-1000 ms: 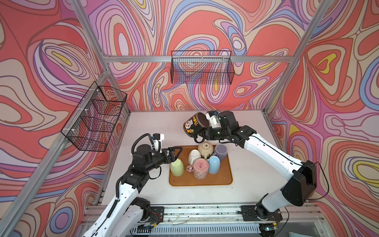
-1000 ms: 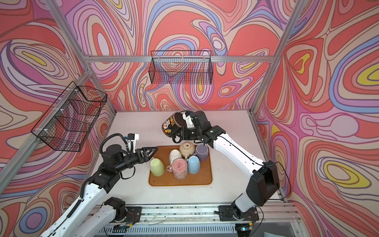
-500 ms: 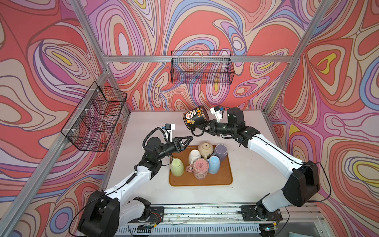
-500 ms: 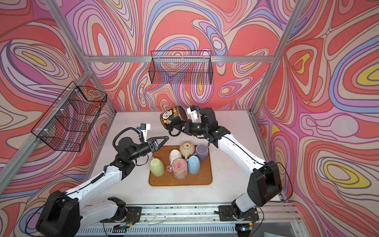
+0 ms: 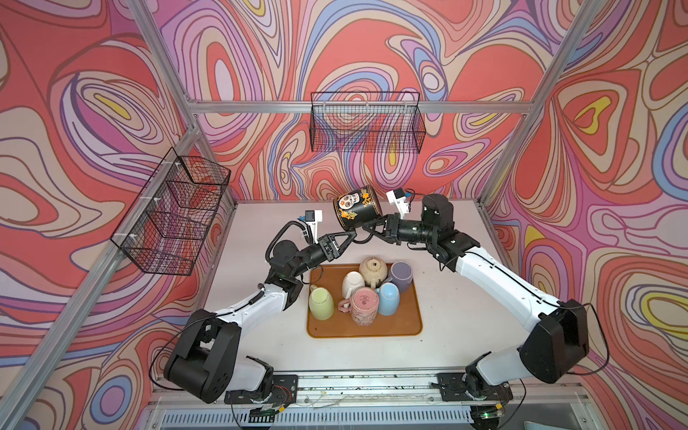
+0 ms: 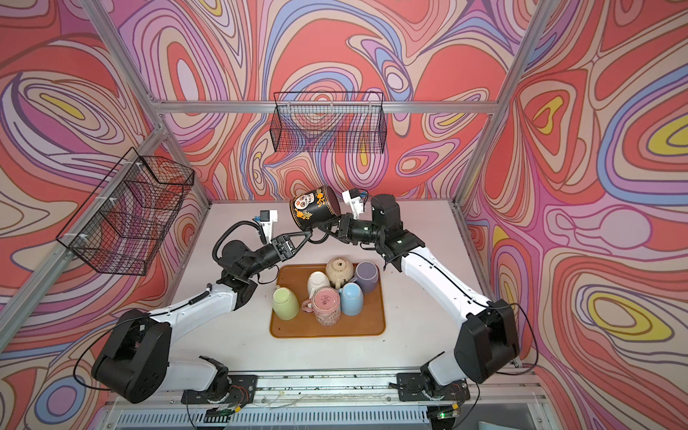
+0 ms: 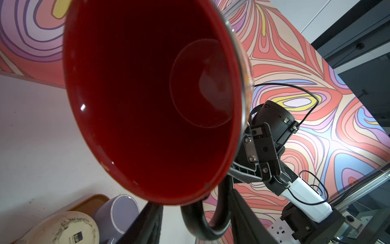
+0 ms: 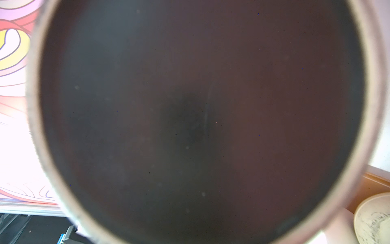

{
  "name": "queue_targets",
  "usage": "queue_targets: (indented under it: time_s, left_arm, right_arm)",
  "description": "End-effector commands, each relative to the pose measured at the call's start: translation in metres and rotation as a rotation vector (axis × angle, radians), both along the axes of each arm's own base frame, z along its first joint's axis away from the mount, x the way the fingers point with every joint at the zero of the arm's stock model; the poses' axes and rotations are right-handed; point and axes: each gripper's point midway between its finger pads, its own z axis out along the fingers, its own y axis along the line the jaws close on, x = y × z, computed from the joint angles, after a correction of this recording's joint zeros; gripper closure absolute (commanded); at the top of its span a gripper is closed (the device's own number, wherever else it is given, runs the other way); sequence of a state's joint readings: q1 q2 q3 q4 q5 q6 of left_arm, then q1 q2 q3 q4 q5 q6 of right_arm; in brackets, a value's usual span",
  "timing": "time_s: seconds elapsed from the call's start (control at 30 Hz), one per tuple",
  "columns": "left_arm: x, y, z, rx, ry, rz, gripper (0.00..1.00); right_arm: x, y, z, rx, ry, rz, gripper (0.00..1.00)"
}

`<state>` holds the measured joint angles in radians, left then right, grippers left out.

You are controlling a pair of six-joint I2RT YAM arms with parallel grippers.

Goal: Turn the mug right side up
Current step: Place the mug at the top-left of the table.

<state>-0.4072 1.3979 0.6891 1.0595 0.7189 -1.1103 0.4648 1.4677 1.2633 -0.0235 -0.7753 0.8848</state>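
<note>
The black skull mug hangs in the air over the worktop just behind the tray. It is tipped so its red mouth faces down toward the left arm, and it is carried by the right gripper, whose jaws are clamped at the mug's base end. The left gripper sits at the mug's lower edge with its jaws apart on either side of the handle's loop, so this looks like a mid-air handover partway through the flip. The next move calls for the left jaws to close firmly on the handle before the right jaws let go, then a wrist roll to bring the mouth up.
</note>
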Motion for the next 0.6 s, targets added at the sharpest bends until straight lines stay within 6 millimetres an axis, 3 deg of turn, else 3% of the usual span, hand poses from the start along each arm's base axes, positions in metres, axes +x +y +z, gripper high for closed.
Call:
queue_targets:
  time_s: [0.0,0.27,0.47,0.57]
  left_arm:
    - [-0.008,-0.003,0.036,-0.068,-0.104,-0.037,0.53]
    - [-0.006,-0.005,0.042,-0.081,-0.109,-0.035,0.60]
    - [-0.003,-0.005,0.038,-0.079,-0.102,-0.024,0.79]
    - [-0.002,-0.005,0.036,-0.078,-0.100,-0.018,0.96]
  right_arm:
    - [-0.020,-0.002,0.055,0.101,-0.210,0.059,1.00]
    - [-0.021,-0.001,0.041,0.113,-0.210,0.070,1.00]
    - [-0.020,-0.001,0.035,0.108,-0.210,0.067,1.00]
    - [-0.019,0.000,0.028,0.104,-0.200,0.070,1.00]
